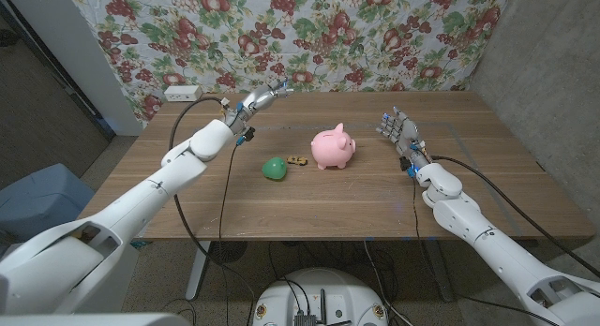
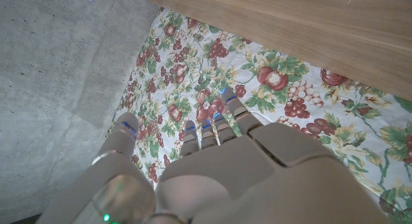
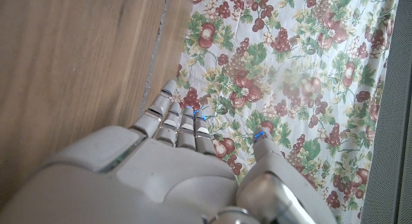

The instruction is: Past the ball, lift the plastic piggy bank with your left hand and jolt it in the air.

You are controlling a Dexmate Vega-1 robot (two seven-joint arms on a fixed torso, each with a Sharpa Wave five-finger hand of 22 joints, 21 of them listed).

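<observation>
Hovering with fingers spread and nothing in them, the left hand [image 1: 259, 100] is hanging above the table's far left. The glossy pink plastic piggy bank [image 1: 334, 147] is standing mid-table, just beyond the green rubbery ball [image 1: 274, 168]. It's looking light, rigid and slippery; wrapping around its round belly seems safest.

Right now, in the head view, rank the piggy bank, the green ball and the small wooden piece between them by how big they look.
1. Pink piggy bank, clearly largest.
2. Green ball, noticeably smaller; it sits slightly nearer the camera, yet looks smaller anyway.
3. Small wooden piece, smallest by far.
</observation>
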